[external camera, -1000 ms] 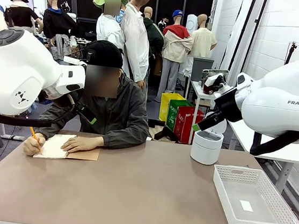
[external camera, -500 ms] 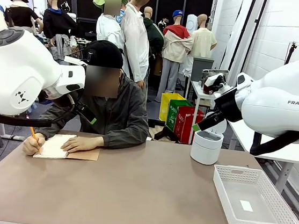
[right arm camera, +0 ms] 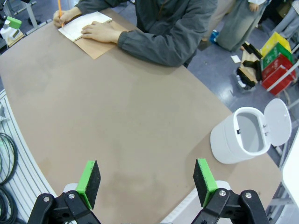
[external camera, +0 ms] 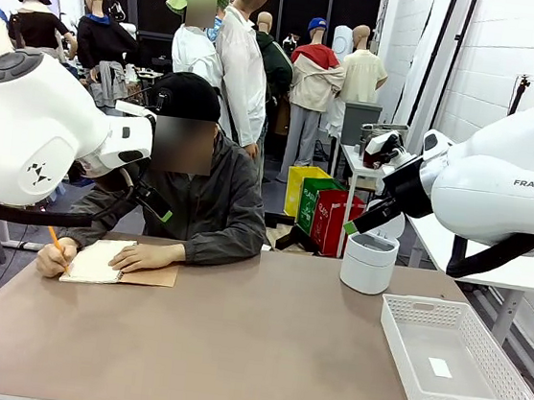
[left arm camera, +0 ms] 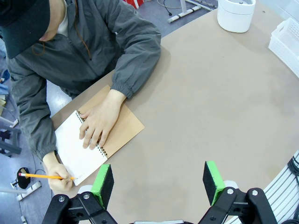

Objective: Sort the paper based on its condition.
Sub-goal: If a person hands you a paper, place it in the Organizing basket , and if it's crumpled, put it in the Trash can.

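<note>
The paper, as loose sheets, is out of view. At the far left of the table a person writes with an orange pencil (left arm camera: 44, 176) on the white page of a spiral notebook (external camera: 98, 262) with a brown cover (left arm camera: 122, 128). The other hand (left arm camera: 98, 123) lies flat on that page. My left gripper (left arm camera: 157, 184) hangs open high above the table, just on my side of the notebook, with nothing between its green pads (left arm camera: 103, 183). My right gripper (right arm camera: 146, 182) is also open and empty, raised over the table's right half near the bin.
A white round bin (external camera: 369, 262) with its lid flipped open (right arm camera: 275, 122) stands at the far right of the table. A white perforated basket (external camera: 502, 381) sits at the near right. Bare brown tabletop (external camera: 250, 353) spans the middle.
The person's pencil hand has shifted slightly to the left on the page. Neither arm has moved.
</note>
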